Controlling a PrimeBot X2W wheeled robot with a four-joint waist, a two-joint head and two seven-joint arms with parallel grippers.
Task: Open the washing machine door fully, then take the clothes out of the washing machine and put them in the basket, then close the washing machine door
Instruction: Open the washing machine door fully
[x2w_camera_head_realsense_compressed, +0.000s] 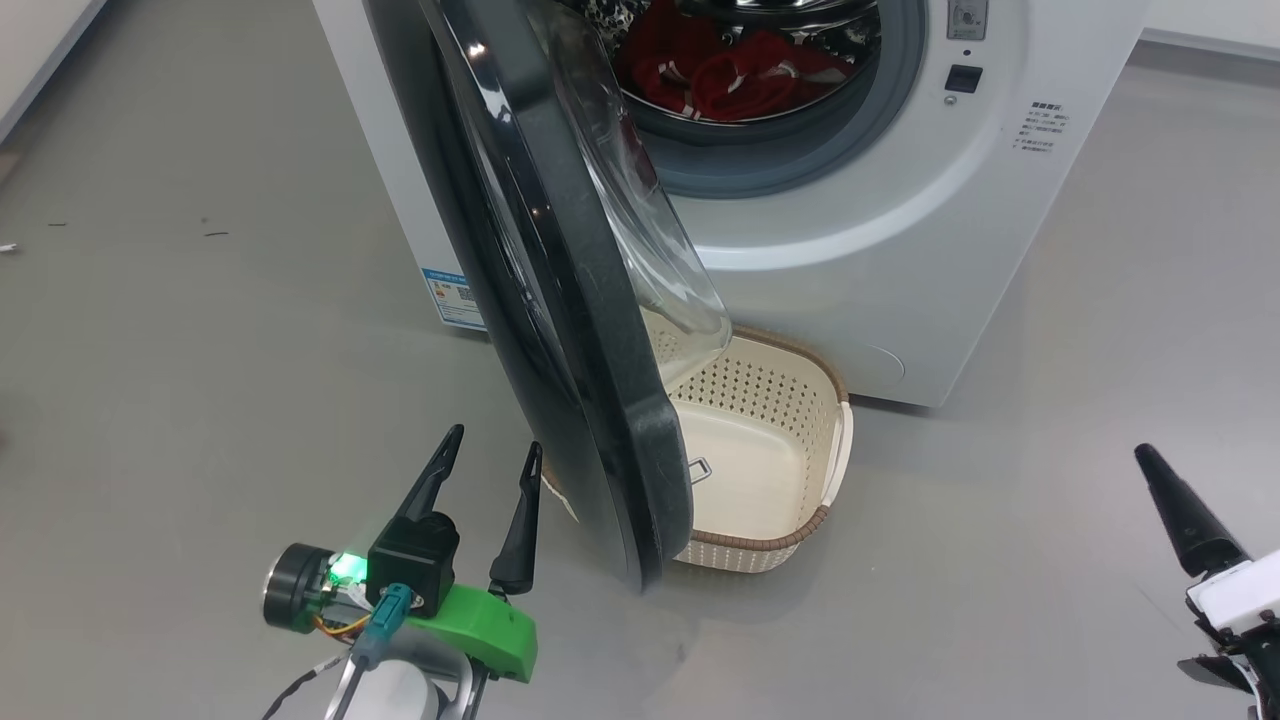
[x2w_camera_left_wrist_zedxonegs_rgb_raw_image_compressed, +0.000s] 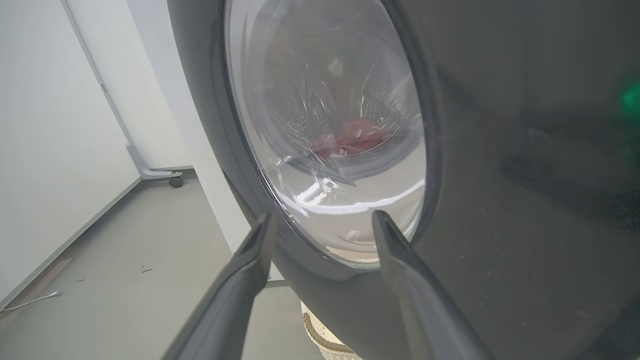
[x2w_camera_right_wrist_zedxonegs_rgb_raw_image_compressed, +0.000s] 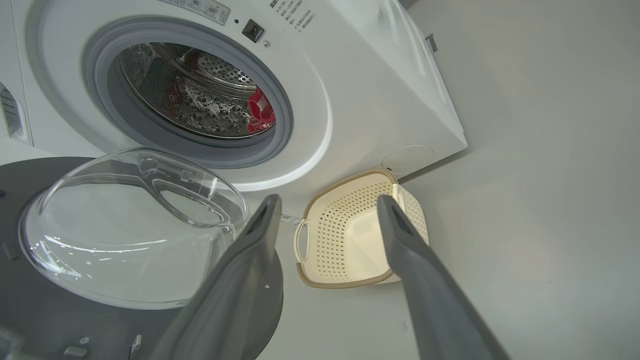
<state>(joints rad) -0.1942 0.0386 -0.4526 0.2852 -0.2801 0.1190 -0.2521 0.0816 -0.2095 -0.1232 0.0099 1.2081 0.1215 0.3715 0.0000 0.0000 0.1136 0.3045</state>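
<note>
The white washing machine (x2w_camera_head_realsense_compressed: 900, 250) stands with its round black door (x2w_camera_head_realsense_compressed: 580, 330) swung out, edge-on to me, its glass bowl facing the drum. Red clothes (x2w_camera_head_realsense_compressed: 730, 75) lie inside the steel drum, and the right wrist view also catches the clothes (x2w_camera_right_wrist_zedxonegs_rgb_raw_image_compressed: 260, 112). The cream basket (x2w_camera_head_realsense_compressed: 760, 545) sits on the floor in front of the machine, partly behind the door. My left gripper (x2w_camera_head_realsense_compressed: 497, 437) is open, just off the door's glossy outer face (x2w_camera_left_wrist_zedxonegs_rgb_raw_image_compressed: 500, 200), holding nothing. My right gripper (x2w_camera_right_wrist_zedxonegs_rgb_raw_image_compressed: 328, 200) is open and empty, back from the basket (x2w_camera_right_wrist_zedxonegs_rgb_raw_image_compressed: 350, 282); one of its fingers (x2w_camera_head_realsense_compressed: 1190, 520) shows at lower right.
Grey floor stretches left and right of the machine. A white wall and a wheeled stand foot (x2w_camera_left_wrist_zedxonegs_rgb_raw_image_compressed: 172, 177) lie off to the left, with a thin white cable (x2w_camera_left_wrist_zedxonegs_rgb_raw_image_compressed: 30, 302) on the floor there. A blue label (x2w_camera_head_realsense_compressed: 455, 295) marks the machine's lower corner.
</note>
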